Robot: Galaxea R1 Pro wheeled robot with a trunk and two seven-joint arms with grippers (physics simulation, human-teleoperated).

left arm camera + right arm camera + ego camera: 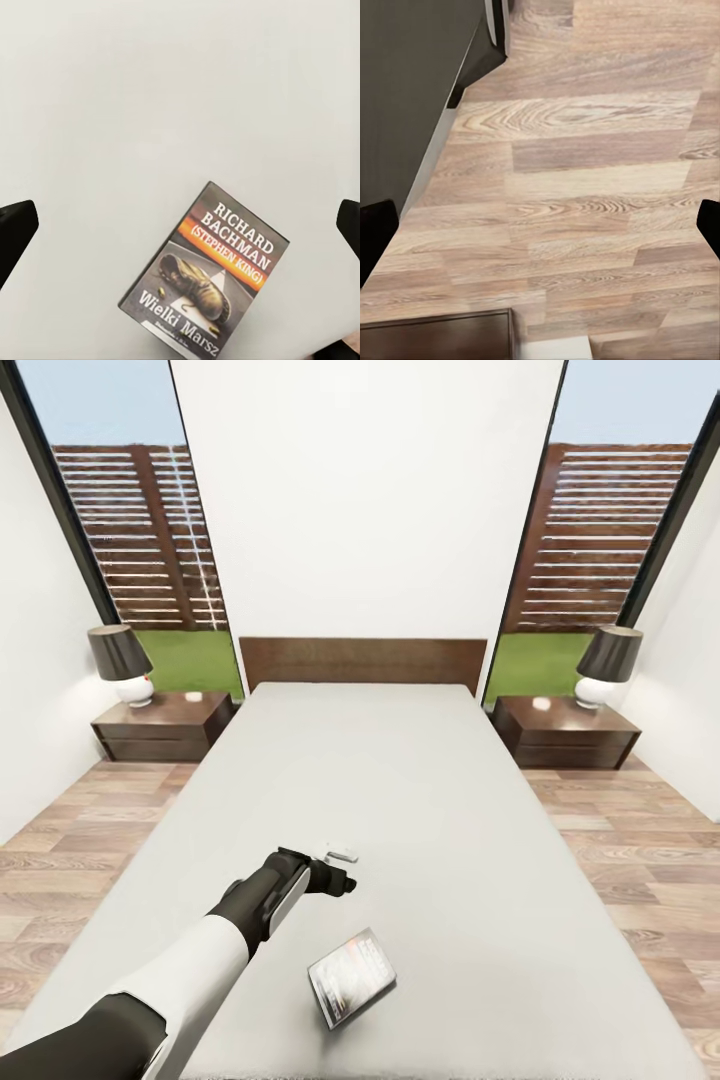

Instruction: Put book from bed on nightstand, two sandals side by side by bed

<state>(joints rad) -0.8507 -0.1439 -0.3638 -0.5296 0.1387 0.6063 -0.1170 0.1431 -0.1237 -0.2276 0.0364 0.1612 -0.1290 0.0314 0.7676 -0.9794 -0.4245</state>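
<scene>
1. Lying flat on the plain pale-grey mattress of the large low bed (420, 800), near its foot end: the small thin paperback book (351, 977) with a dark cover, an orange band and white title lettering, face up, long axis running diagonally across the mattress.

2. Reaching out over the mattress just beyond and to the left of that book: the left gripper (342, 882) on its black-and-white arm, hanging above the bedding with nothing between its fingers.

3. Showing in the left wrist view as two dark fingertips (15, 232) at opposite edges, spread wide apart, with the book (206, 274) off-centre between them and nearer the camera than the fingers' midline; judging from this, needing a pull back toward the robot and a wrist turn to square the jaws across the book's short side.

4. Looking down in the right wrist view at wood-plank floor (585, 165) beside a dark frame edge, the right gripper (540, 225) likewise spread open and empty, hence the left arm being the better placed one.

5. Standing farther off, at either side of the dark brown headboard (362, 663): two low dark-brown wooden nightstands (165, 725) (566, 732), each carrying a white lamp with a dark shade (120, 663).
</scene>
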